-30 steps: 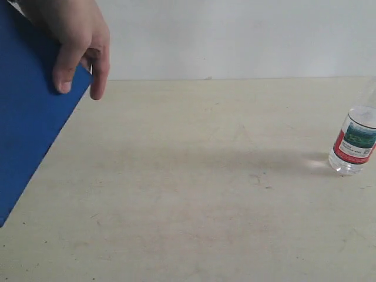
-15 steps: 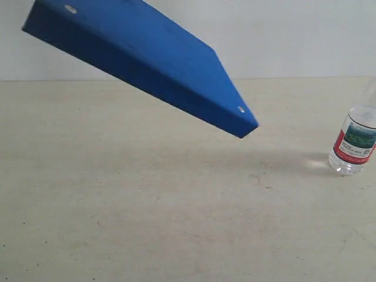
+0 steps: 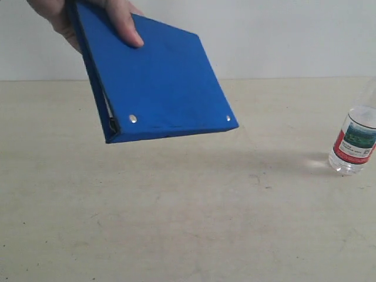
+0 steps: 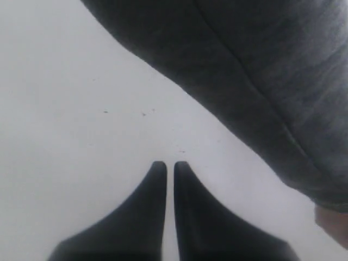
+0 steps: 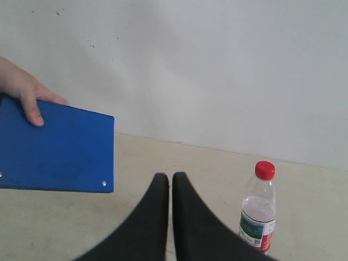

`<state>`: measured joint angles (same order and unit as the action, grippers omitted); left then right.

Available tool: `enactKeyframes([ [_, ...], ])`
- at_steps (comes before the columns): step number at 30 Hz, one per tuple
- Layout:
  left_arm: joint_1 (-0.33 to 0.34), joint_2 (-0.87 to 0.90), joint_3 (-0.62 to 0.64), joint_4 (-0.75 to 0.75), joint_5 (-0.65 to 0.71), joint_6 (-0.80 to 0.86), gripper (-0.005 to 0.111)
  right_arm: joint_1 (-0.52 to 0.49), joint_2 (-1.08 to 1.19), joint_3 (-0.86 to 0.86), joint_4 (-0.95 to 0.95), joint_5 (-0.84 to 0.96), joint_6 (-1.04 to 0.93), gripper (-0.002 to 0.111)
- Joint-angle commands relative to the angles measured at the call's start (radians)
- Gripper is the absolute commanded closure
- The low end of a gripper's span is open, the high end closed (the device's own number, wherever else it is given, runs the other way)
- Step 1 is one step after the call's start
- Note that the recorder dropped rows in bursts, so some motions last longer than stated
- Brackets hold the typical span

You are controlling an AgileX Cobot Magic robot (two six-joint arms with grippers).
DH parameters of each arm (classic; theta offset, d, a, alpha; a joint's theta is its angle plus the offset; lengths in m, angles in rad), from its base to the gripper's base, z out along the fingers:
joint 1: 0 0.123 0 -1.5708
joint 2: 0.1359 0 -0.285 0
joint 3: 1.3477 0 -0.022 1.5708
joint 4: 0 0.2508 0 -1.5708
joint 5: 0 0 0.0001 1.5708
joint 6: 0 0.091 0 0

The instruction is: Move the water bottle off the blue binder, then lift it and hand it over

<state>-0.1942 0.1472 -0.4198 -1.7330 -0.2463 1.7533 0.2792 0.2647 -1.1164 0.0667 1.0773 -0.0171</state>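
A person's hand (image 3: 120,17) holds the blue binder (image 3: 161,82) in the air above the table, tilted, with silver rivets along its lower edge. The same blue binder (image 5: 54,147) shows in the right wrist view, well apart from my right gripper. The water bottle (image 3: 353,141) stands upright on the table at the far right; its red cap shows only on the water bottle (image 5: 258,209) in the right wrist view. My right gripper (image 5: 169,176) is shut and empty, short of the bottle. My left gripper (image 4: 170,165) is shut and empty. Neither gripper shows in the exterior view.
The beige table (image 3: 188,205) runs back to a plain white wall (image 3: 282,35). A dark grey sleeve (image 4: 261,70) fills one side of the left wrist view, with a bit of skin at the frame's edge.
The hand has swung the blue binder from the far left up and across, and now holds it tilted over the table's left half. The bottle has not moved.
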Motion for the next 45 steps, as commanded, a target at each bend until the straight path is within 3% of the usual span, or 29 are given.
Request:
enactKeyframes([
  [1, -0.001, -0.092, 0.093, -0.011, 0.097, -0.129, 0.102, -0.002, -0.043, 0.032, -0.039, -0.044, 0.032, 0.109],
  [7, -0.001, -0.105, 0.190, -0.011, 0.106, -0.134, 0.102, -0.002, -0.045, 0.300, -0.067, -0.297, 0.096, 0.109],
  [13, -0.001, -0.105, 0.197, -0.011, 0.110, -0.134, 0.102, -0.002, -0.043, 0.654, -0.004, -0.786, 0.176, 0.109],
  [20, -0.001, -0.105, 0.197, -0.011, 0.110, -0.134, 0.102, -0.002, -0.043, 0.957, -0.002, -1.049, 0.336, 0.109],
  [25, -0.001, -0.105, 0.197, -0.011, 0.110, -0.134, 0.102, -0.002, -0.043, 1.107, 0.003, -1.257, 0.314, 0.109],
  [27, -0.001, -0.105, 0.197, -0.011, 0.110, -0.134, 0.102, -0.002, -0.043, 1.116, 0.028, -1.321, 0.173, 0.109],
  [30, -0.001, -0.105, 0.197, -0.011, 0.110, -0.134, 0.102, -0.002, -0.043, 1.116, 0.218, -1.487, -0.312, 0.109],
  [32, -0.001, -0.105, 0.197, -0.011, 0.110, -0.134, 0.102, -0.002, -0.043, 1.116, 0.490, -1.675, -0.691, 0.109],
  [33, -0.001, -0.105, 0.197, -0.011, 0.110, -0.134, 0.102, -0.002, -0.043, 1.116, 0.672, -1.796, -0.749, 0.109],
  [36, -0.001, -0.105, 0.197, -0.011, 0.110, -0.131, 0.102, 0.001, -0.043, 1.116, 1.081, -2.111, -0.544, 0.109],
  [39, -0.001, -0.105, 0.197, -0.011, 0.106, -0.132, 0.102, 0.001, -0.045, 1.116, 1.320, -2.190, -0.381, 0.109],
  [42, -0.001, -0.105, 0.197, -0.011, 0.106, -0.132, 0.102, 0.001, -0.045, 1.116, 1.289, -2.226, -0.308, 0.109],
  [45, -0.001, -0.105, 0.197, -0.011, 0.105, -0.132, 0.102, 0.001, -0.045, 1.116, 1.160, -2.144, -0.175, 0.109],
])
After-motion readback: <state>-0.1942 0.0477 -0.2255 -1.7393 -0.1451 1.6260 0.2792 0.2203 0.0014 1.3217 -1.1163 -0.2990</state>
